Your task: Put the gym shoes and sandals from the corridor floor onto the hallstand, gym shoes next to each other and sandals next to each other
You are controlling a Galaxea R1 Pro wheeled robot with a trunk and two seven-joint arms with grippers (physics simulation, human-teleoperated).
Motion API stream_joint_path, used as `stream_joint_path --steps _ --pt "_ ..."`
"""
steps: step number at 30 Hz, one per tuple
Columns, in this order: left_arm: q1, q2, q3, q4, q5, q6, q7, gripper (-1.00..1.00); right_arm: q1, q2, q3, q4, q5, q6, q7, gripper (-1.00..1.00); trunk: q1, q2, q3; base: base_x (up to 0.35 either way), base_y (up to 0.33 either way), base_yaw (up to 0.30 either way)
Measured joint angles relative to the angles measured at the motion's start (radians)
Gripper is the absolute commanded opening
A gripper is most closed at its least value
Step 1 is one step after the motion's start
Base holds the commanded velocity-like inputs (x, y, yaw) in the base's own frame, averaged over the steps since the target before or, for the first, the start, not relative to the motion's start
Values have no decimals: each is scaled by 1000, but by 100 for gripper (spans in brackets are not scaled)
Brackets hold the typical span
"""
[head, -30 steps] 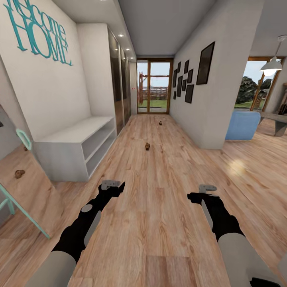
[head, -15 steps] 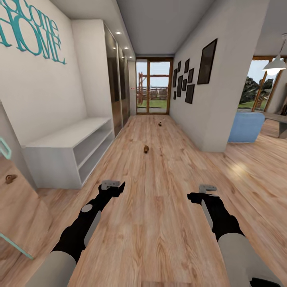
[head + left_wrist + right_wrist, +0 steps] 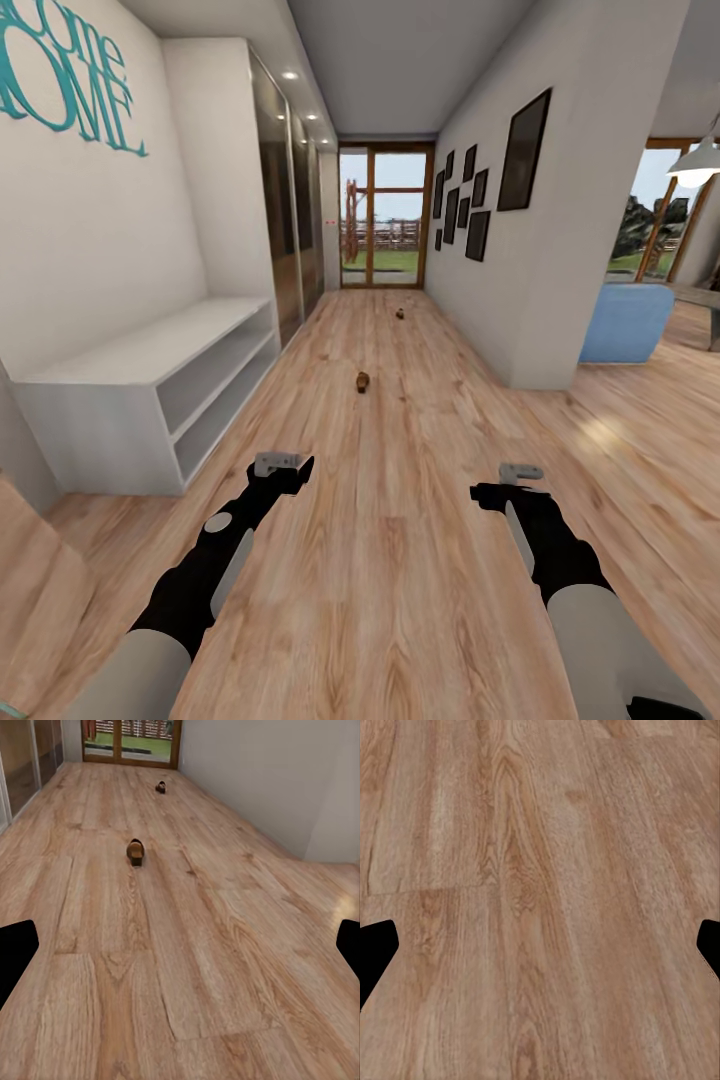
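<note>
Far ahead on the floor (image 3: pixel 400 560), we are facing the near sandal (image 3: pixel 362 381), nearer our left tool (image 3: pixel 283 462); both tools, right (image 3: pixel 517 471) too, are gaping empty.

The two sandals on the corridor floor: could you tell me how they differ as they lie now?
The near sandal lies mid-corridor, level with the white shelf unit; the far sandal lies close to the glass door. The near sandal sits left of the far sandal. Both are small, dark brown, and on the floor.
</note>
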Motion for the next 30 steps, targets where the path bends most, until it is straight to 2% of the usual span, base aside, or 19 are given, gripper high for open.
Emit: stream_joint_path --steps 30 --pt "0 0 0 0 0 0 0 100 0 -2 -2 9 4 0 4 100 0 0 0 349 -92 0"
